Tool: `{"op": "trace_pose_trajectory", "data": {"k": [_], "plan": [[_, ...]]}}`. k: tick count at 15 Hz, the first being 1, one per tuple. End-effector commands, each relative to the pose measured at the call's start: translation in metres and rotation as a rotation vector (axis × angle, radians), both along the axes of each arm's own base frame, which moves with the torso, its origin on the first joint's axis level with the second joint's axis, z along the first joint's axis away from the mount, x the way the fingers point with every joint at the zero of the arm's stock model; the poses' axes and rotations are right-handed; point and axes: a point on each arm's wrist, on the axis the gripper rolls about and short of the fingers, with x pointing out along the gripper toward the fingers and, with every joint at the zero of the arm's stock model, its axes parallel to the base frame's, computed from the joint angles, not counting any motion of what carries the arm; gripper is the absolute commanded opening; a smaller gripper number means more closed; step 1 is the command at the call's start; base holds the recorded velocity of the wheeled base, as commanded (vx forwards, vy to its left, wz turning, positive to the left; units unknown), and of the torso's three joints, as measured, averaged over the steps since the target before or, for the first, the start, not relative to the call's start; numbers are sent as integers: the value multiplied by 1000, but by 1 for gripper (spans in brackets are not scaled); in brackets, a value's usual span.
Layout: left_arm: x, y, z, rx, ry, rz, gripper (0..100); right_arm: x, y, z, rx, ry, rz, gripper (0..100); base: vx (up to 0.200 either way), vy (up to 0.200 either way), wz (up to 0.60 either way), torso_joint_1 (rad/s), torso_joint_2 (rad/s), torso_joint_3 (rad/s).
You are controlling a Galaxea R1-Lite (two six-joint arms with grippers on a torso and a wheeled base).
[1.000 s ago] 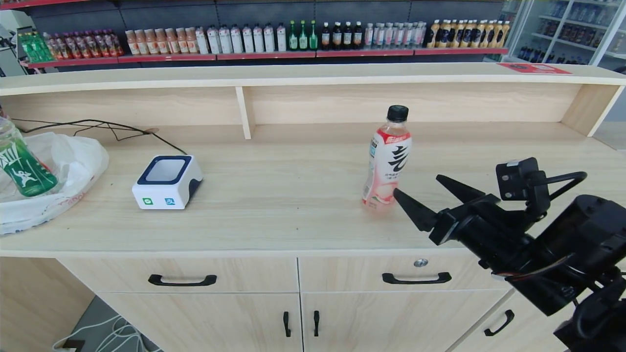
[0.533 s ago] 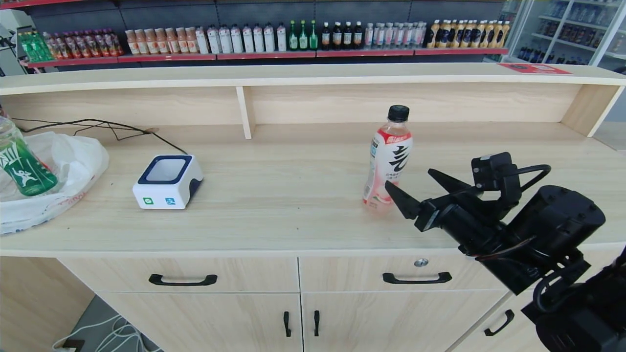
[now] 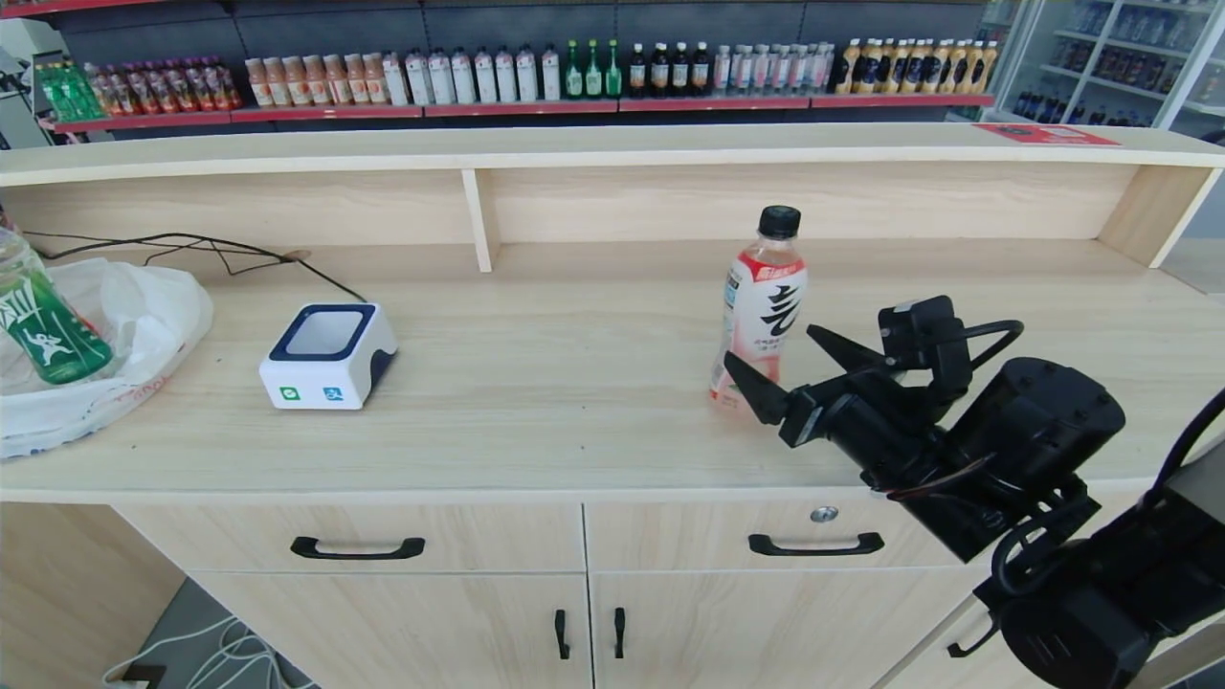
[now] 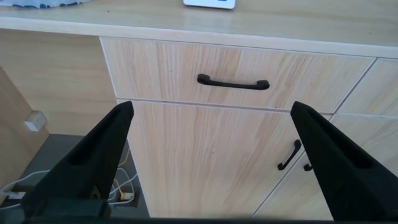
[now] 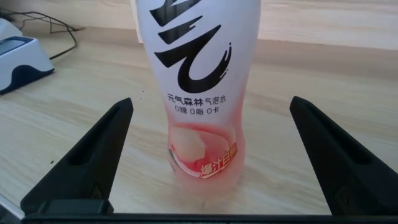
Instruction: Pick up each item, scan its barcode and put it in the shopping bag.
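Note:
A pink and white drink bottle (image 3: 759, 308) with a black cap stands upright on the wooden counter (image 3: 574, 383). My right gripper (image 3: 785, 368) is open just to its right, low at the base, fingertips reaching either side of it without touching. From the right wrist the bottle (image 5: 199, 93) stands between the two spread fingers (image 5: 81, 165). The white and blue barcode scanner (image 3: 327, 356) sits at mid-left. A white shopping bag (image 3: 105, 335) lies at the far left with a green bottle (image 3: 43, 321) in it. My left gripper (image 4: 208, 158) is open, down in front of the cabinet drawers.
A black cable (image 3: 191, 247) runs along the back of the counter to the scanner. A raised shelf (image 3: 612, 144) with a divider (image 3: 478, 220) backs the counter. Drawers and doors with black handles (image 3: 356, 548) lie below the front edge. Stocked shelves stand behind.
My right gripper has moved left and slightly forward toward the bottle, its fingers now flanking the base. The bottle, scanner and bag have not moved.

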Motion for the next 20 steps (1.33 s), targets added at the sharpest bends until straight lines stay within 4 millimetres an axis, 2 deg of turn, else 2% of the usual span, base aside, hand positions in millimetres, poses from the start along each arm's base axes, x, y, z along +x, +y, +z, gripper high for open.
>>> {"op": "trace_pose_trajectory", "data": {"k": [1,4,8,15,20], "plan": [[0,0,0,-1,0,0,100,2,6,-6,-6,13,14,100,0,0,0,0,0,0],[0,0,0,-1,0,-2,100,6,10,-7,-7,6,1,100,0,0,0,0,0,0],[0,0,0,1,0,-2,100,12,35,-8,31,-1,-54,100,0,0,0,0,0,0],[0,0,0,-1,0,0,100,40,47,-5,84,-48,-182,100,0,0,0,0,0,0],[0,0,0,-1,0,0,100,49,54,-5,75,-75,-188,100,0,0,0,0,0,0]]}}
